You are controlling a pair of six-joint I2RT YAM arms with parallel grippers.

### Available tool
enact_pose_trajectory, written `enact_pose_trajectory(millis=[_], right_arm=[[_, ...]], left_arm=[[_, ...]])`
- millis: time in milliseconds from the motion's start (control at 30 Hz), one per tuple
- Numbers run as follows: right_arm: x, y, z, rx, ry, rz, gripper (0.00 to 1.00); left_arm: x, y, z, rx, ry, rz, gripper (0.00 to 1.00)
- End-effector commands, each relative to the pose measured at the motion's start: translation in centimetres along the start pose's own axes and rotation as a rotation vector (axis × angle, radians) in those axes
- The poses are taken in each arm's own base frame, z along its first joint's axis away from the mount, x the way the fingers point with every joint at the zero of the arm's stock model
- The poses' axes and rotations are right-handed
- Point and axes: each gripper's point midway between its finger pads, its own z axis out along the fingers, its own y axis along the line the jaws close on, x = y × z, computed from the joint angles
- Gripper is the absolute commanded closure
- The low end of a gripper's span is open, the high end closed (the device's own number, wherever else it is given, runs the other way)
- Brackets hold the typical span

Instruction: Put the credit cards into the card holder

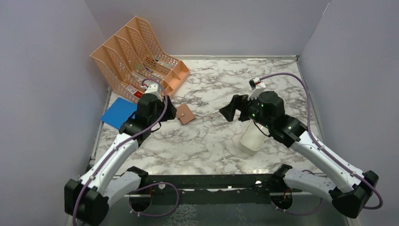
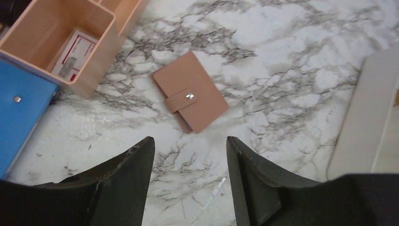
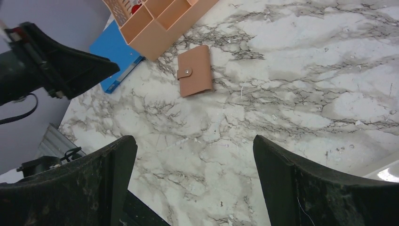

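Observation:
The card holder (image 1: pixel 186 114) lies shut on the marble table, a small pinkish-tan wallet with its snap tab fastened. It also shows in the left wrist view (image 2: pixel 190 92) and the right wrist view (image 3: pixel 195 70). My left gripper (image 1: pixel 170 112) hovers just left of it, open and empty, and the card holder sits just beyond its fingertips (image 2: pixel 190 141). My right gripper (image 1: pixel 230 112) is open and empty to the right of the card holder, pointing toward it (image 3: pixel 195 141). The credit cards are hidden.
A peach mesh file organiser (image 1: pixel 136 52) stands at the back left, with a red and white slip (image 2: pixel 73 56) in one front compartment. A blue folder (image 1: pixel 117 113) lies beside it. A white oblong tray (image 1: pixel 251 139) sits under my right arm.

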Motion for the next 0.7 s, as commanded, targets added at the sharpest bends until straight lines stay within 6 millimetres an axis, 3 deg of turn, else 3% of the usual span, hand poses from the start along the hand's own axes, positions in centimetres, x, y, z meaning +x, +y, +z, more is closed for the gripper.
enact_pose_trajectory(millis=[0, 333, 667], right_arm=[[-1.3, 1.4, -1.2, -0.054, -0.039, 0.008, 0.01], [-0.7, 2.0, -2.1, -0.112, -0.04, 0.003, 0.0], [-0.7, 3.1, -2.6, -0.176, -0.034, -0.035, 0.0]], left_arm=[[0.7, 2.4, 2.8, -0.169, 0.063, -0.032, 0.4], [4.0, 3.5, 9.9, -0.277, 0.248, -0.052, 0.33], [6.6, 2.0, 15.0, -0.194, 0.331, -0.037, 0.24]])
